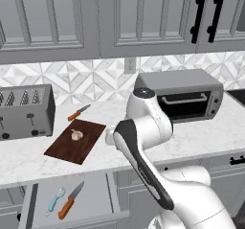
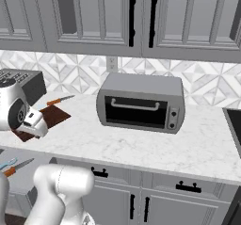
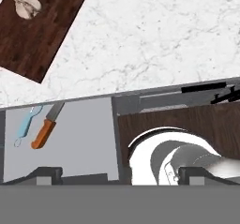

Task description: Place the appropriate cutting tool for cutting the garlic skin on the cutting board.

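Observation:
The cutting tool [image 1: 71,200], a knife with an orange-brown handle and a broad dark blade, lies in an open drawer [image 1: 95,194] below the counter, beside a light blue peeler [image 1: 56,199]. In the hand view the knife [image 3: 47,127] is at lower left. The dark wooden cutting board [image 1: 62,149] lies on the counter with the garlic [image 1: 76,135] near its middle; from the hand they appear as board [image 3: 42,35] and bulb [image 3: 27,5]. My gripper [image 3: 120,174] is open and empty, hovering above the counter's front edge, right of the drawer.
A slimmer orange-handled knife [image 1: 79,112] lies on the counter behind the board. A toaster [image 1: 25,110] stands to the left and a toaster oven [image 1: 184,96] to the right. Closed cabinet doors with black handles [image 3: 206,87] sit beneath the counter.

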Tool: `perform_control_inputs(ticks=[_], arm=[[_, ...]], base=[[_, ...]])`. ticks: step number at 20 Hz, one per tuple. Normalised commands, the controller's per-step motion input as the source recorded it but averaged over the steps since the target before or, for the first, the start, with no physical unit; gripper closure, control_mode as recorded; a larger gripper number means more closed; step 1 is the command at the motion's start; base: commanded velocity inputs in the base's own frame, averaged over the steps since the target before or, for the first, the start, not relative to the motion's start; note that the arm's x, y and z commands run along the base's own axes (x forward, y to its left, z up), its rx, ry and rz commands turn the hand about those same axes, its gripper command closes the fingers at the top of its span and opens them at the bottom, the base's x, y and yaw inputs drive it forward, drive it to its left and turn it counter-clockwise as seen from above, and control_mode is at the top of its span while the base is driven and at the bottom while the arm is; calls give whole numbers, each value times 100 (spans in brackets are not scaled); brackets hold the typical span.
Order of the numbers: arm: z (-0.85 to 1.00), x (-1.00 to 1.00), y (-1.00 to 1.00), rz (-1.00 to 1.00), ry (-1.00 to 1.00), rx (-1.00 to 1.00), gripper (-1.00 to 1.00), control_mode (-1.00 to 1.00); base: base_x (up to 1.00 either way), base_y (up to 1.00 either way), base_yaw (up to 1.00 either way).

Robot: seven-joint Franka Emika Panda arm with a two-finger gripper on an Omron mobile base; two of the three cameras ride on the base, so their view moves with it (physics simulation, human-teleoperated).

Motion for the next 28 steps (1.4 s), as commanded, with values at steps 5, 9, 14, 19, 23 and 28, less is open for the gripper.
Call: perform_control_inputs(ticks=[5, 9, 14, 19, 23, 28], arm=[[-100, -13, 100, -26, 18, 1, -100, -100], [-71, -8, 100, -28, 11, 0, -100, -100], [-66, -4, 100, -21, 0, -9, -100, -100], [-53, 1, 80, -4, 0, -11, -100, -100], [-18, 23, 5, 13, 18, 0, -100, -100], [-26, 32, 30, 27, 32, -5, -100, -100]], base=[[0, 0, 0], [0, 0, 0], [0, 0, 0], [0, 0, 0], [0, 0, 0], [0, 0, 0]])
